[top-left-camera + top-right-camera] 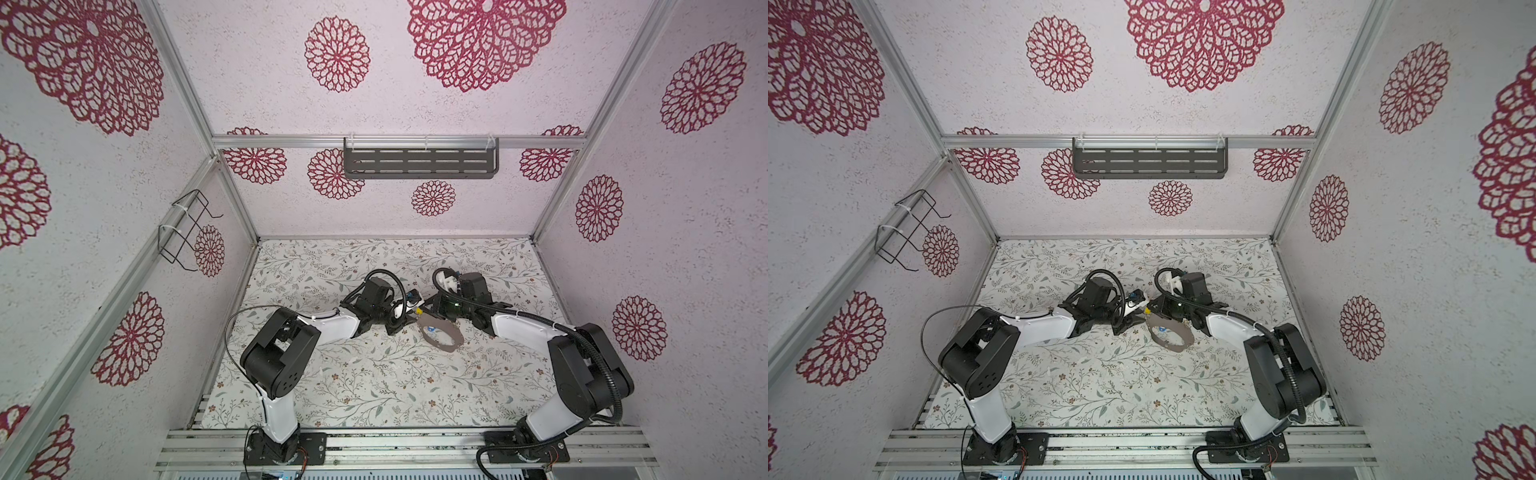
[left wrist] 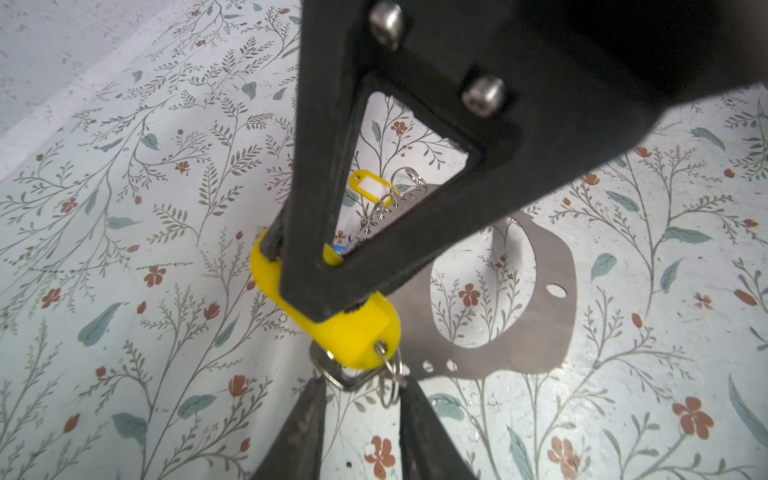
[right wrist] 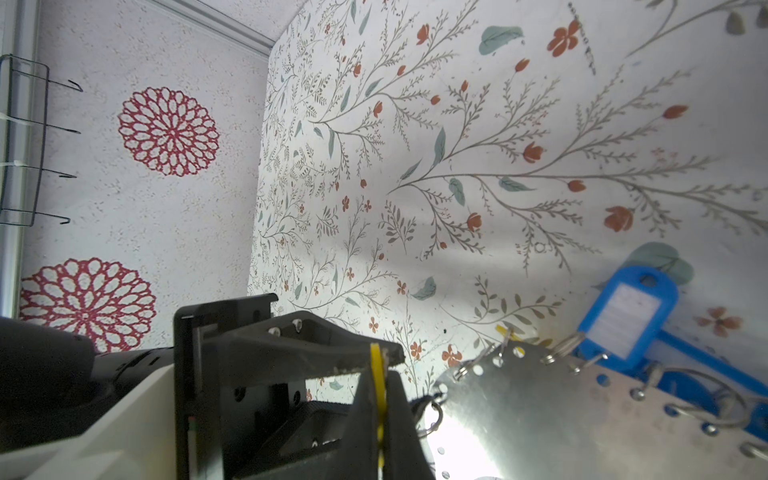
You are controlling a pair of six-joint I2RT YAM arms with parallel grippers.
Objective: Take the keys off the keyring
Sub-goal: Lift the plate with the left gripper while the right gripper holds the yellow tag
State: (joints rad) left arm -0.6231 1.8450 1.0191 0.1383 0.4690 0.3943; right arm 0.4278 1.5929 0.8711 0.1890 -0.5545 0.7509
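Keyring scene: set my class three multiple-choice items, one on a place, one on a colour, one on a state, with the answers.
1. Where is the keyring? A on the wall shelf; B held up over the table; C on the wire rack.
2. What colour is the tag in the right gripper? A yellow; B blue; C red.
3. How is the right gripper? A wide open; B out of every view; C shut on the tag.
Answers: 1 B, its grey band is held up over the floral table; 2 A, yellow plastic shows in the left wrist view; 3 C, its fingers pinch the tag edge-on.
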